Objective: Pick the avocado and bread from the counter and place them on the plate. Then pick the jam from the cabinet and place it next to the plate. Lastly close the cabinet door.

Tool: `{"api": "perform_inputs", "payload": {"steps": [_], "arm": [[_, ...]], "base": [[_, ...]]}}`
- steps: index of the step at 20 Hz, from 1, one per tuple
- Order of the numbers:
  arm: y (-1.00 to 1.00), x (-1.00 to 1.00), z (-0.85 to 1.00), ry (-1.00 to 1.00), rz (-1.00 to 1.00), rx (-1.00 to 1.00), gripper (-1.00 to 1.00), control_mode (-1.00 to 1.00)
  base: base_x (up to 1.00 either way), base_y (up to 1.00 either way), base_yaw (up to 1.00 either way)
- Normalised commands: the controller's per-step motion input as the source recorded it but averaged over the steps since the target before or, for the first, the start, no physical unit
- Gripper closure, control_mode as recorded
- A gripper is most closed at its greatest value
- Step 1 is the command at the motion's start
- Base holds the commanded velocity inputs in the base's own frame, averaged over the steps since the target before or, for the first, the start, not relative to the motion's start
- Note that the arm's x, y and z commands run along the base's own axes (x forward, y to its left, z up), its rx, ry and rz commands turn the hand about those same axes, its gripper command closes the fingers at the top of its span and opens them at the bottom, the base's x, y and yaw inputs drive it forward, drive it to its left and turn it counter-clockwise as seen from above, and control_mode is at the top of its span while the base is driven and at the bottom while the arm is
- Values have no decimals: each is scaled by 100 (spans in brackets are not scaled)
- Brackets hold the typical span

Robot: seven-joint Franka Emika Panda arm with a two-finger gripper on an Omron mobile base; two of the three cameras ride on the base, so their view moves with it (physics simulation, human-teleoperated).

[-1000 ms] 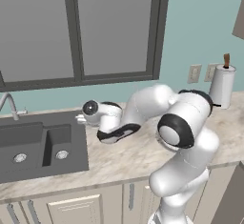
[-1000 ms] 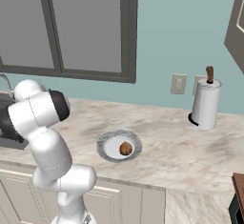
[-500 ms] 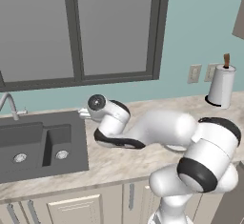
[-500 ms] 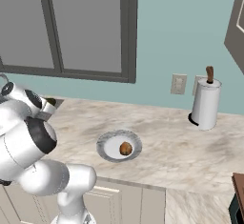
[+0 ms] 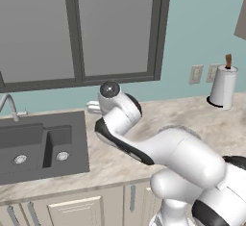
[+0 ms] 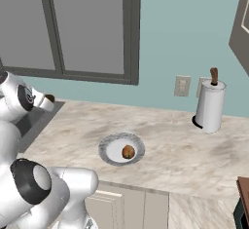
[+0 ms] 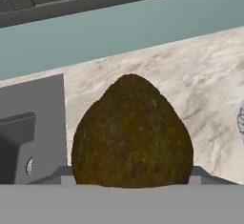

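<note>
1. avocado (image 7: 132,132): dark olive-brown, sits right in front of the hand camera between the jaws, pointed end away from the camera. In the right base view a small dark lump (image 6: 49,98) at the hand's tip is probably the same fruit.
2. jaws: the fruit hides the fingers, but it hangs in the air over the surface (image 6: 165,140) by the sink (image 5: 43,143), so I read the jaws as pinching it. gripper (image 5: 94,106) pokes out by the wall under the window (image 5: 81,28).
3. bread (image 6: 128,151): already on the plate (image 6: 109,143), on its white centre.
4. Key relation: the plate lies well off to the hand's right, away from the sink, toward the paper towel roll (image 6: 210,107); its rim edge (image 7: 240,121) shows at the right margin of the hand view. So the carry has to run sideways along the surface.
5. Judgement: avocado transport under way. Drop it on the bare part of the plate beside the bread, not on top of it.
6. Jam and cabinet steps not yet started.
</note>
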Motion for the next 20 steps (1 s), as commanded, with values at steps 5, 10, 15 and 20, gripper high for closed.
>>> {"api": "perform_inputs", "payload": {"steps": [5, 10, 15, 20], "arm": [[-40, -52, 33, 5, 0, 0, 100, -100], [-51, -54, 14, 4, 0, 0, 100, -100], [-56, -45, 1, 5, -1, 0, 100, -100], [-55, -30, 0, 1, -7, 0, 100, -100]], "base": [[0, 0, 0], [0, 0, 0], [0, 0, 0], [0, 0, 0]]}}
